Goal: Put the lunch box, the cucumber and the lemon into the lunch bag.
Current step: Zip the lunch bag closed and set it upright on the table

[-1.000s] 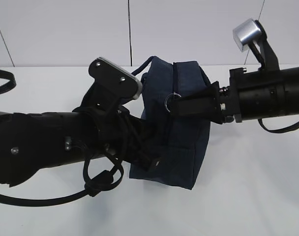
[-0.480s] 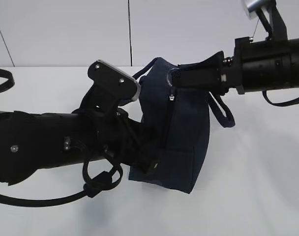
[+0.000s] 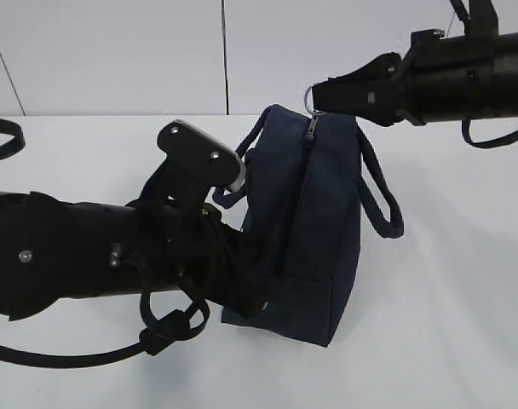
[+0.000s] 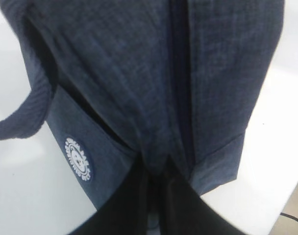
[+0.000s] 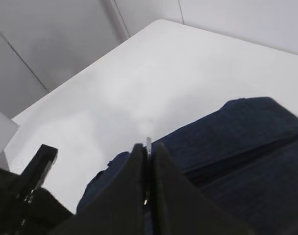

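— Start at the left. What is the left gripper [image 4: 156,183] doing?

— Its dark fingers are pinched together on a fold of the lunch bag [image 3: 314,230], at the bag's lower end. In the left wrist view the navy fabric bunches right at the fingertips, and the closed zipper line [image 4: 181,88] runs straight away from them up the bag.

— And around that grip?

— Just to the left of the fingers sits the small round white logo [image 4: 78,158] on the bag's side panel. Farther left, one loop handle [image 4: 26,115] curls out over the white table [image 4: 21,191].

— Where does the bag stand overall?

— In the exterior view it stands upright on the table [image 3: 446,324], between the two arms. The left arm [image 3: 89,256] presses in low against its left side; a second handle [image 3: 380,200] hangs off the right side.

— Now the right gripper [image 3: 320,95]?

— It is at the bag's top edge, reaching in from the right. Its jaws are pressed tight with only a sliver between them, and the metal ring pull [image 3: 311,95] sits at their tip. In the right wrist view a thin bright piece [image 5: 148,147] shows in that sliver, probably the ring, though the view is too dim to be sure.

— What lies below that gripper?

— The zipper slider [image 3: 313,128] hangs just under the ring, and the bag's dark fabric [image 5: 237,147] spreads beneath and to the right of the fingers.
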Action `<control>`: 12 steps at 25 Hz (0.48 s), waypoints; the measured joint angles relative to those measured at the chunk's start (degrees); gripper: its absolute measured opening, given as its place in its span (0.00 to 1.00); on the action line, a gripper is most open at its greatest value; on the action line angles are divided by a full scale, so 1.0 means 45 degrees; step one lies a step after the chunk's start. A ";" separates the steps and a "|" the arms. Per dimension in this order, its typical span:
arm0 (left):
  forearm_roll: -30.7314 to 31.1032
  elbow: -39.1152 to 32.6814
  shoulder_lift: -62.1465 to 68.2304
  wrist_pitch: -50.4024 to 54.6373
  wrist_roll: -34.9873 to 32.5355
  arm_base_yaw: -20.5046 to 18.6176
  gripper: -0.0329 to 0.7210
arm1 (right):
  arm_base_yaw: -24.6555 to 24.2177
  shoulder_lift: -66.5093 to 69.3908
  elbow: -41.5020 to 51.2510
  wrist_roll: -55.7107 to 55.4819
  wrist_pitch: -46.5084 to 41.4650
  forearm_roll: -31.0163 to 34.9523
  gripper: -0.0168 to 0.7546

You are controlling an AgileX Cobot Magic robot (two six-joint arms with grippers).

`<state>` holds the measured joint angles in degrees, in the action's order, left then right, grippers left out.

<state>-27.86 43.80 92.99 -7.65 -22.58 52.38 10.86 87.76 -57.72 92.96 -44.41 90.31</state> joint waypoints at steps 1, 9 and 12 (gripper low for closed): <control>0.0000 0.0000 0.0000 0.0054 0.0000 0.0000 0.04 | 0.0000 0.0145 -0.0135 0.0000 0.0067 0.0000 0.03; 0.0000 0.0000 -0.0047 0.0921 0.0000 0.0000 0.04 | 0.0044 0.1654 -0.1446 0.0000 0.1270 0.0008 0.03; 0.0000 0.0000 -0.0097 0.1138 -0.0022 0.0000 0.04 | 0.0044 0.2309 -0.2126 0.0000 0.1887 0.0008 0.03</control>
<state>-27.86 43.80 92.56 -2.53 -22.68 52.38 11.05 98.15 -67.29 92.96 -35.92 90.34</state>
